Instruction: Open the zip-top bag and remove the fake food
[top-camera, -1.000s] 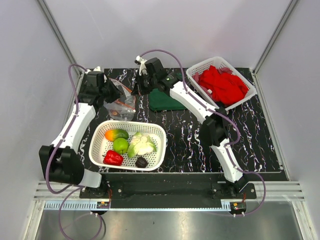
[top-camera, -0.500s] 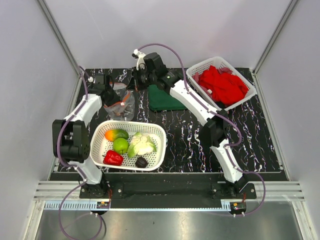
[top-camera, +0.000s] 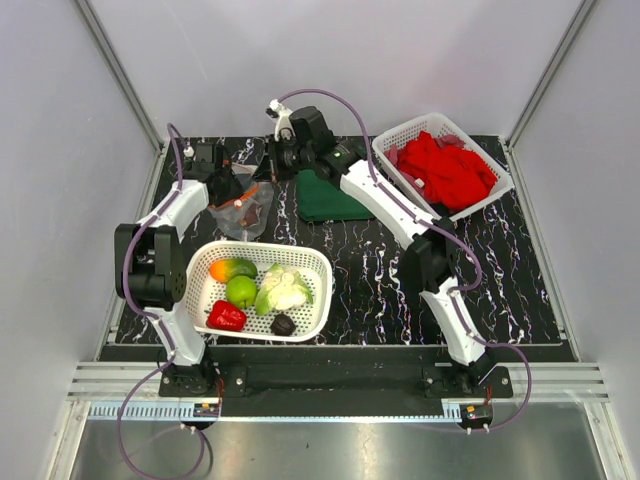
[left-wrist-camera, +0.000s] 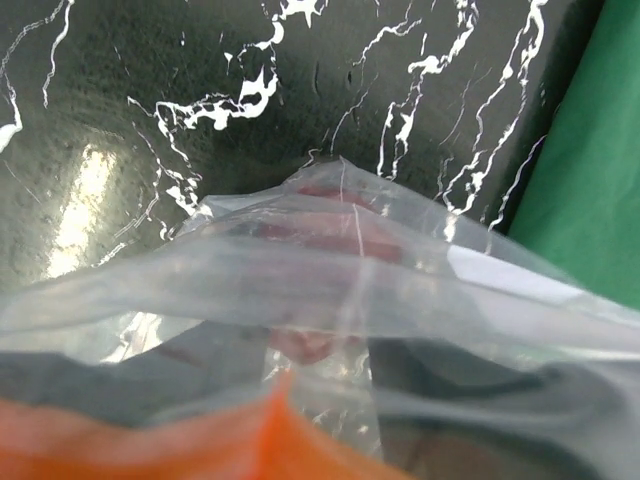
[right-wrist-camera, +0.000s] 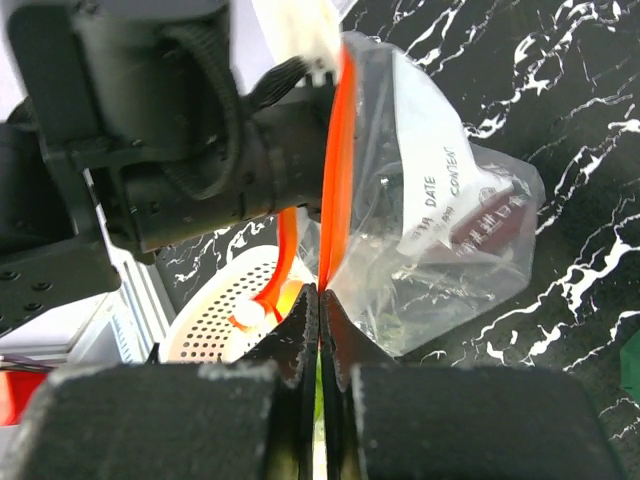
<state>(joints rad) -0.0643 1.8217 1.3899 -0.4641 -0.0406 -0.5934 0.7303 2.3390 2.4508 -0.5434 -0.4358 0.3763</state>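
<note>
Clear zip-top bag (right-wrist-camera: 440, 200) edged orange; black table (top-camera: 370, 270) veined white.

The left arm (top-camera: 175, 205) and right arm (top-camera: 385, 200) wear white shells over black joints. A mauve cable (top-camera: 330, 95) loops along each. The right tool (right-wrist-camera: 318, 292) has matte black, wedge-shaped fingers (right-wrist-camera: 290, 345).

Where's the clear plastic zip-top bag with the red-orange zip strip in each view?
Top external: clear plastic zip-top bag at far left of the table, just beyond the white plastic basket.
Left wrist: bag fills the lower half.
Right wrist: bag centre-right.
Shared landmark: black white-veined marble tabletop.
</note>
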